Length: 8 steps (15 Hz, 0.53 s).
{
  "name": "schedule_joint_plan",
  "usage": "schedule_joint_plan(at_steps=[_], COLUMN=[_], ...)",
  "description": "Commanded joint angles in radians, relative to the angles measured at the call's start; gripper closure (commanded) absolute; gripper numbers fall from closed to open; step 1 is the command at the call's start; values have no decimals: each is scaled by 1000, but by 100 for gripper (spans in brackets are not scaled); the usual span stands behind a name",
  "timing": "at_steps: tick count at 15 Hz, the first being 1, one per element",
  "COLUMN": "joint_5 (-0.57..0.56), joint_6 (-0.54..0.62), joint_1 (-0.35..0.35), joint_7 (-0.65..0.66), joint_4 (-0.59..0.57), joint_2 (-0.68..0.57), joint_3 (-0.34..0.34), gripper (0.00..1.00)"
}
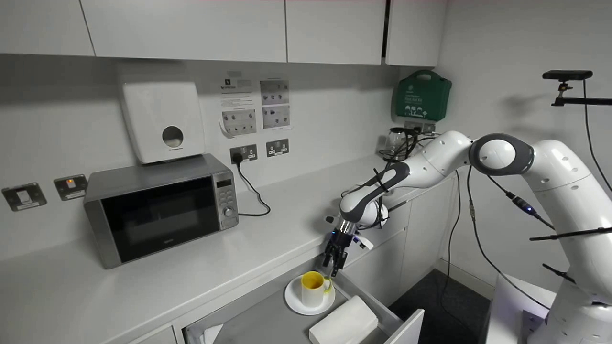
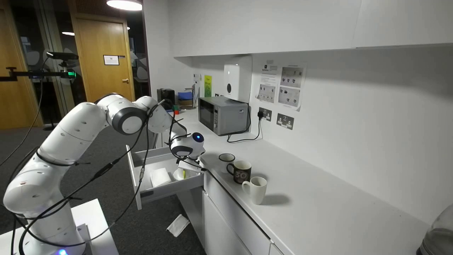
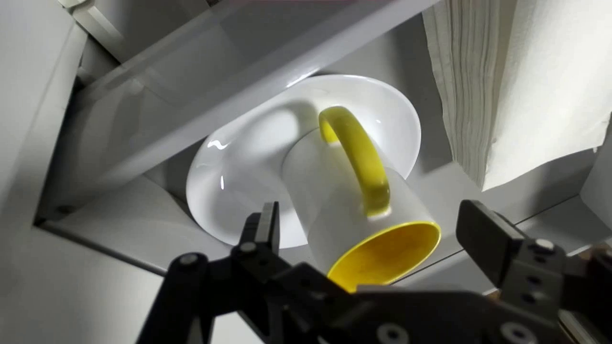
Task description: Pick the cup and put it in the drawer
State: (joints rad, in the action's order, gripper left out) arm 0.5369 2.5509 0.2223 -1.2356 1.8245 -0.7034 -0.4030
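White drawer (image 1: 267, 320) standing out from the cabinets (image 2: 223, 226), seen in both exterior views. Yellow-lined cup (image 3: 330, 200) inside the drawer, upright on a plate (image 3: 229, 191), close to the drawer's back corner; handle yellow, outside white. Two fingers (image 3: 485, 239) above that same corner of the drawer, spread wide and gripping nothing; in the wrist view they lie one to each side of the cup, a gap showing at both. Pile of paper towels (image 3: 540, 95) beside the plate, nearer the drawer's front. Robot arm (image 1: 497, 153) extending to above the drawer. Microwave (image 1: 162, 210) on the surface (image 1: 272, 234), back from the drawer. In an exterior view, a dark mug (image 2: 241, 173) and a tall white mug (image 2: 257, 191) on the surface near the drawer; folded white paper (image 2: 178, 225) on the floor (image 2: 152, 226), lower than the drawer
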Motion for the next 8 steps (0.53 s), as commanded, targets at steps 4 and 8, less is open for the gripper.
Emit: schedule_joint_plan(at_steps=[4,8], joint_5=[164,369], joint_6=[14,-2], joint_1=[108,103], joint_7=[-97,-178], joint_4=[200,311], joint_2=[181,318], joint_3=[-51,-21], gripper=[0,0])
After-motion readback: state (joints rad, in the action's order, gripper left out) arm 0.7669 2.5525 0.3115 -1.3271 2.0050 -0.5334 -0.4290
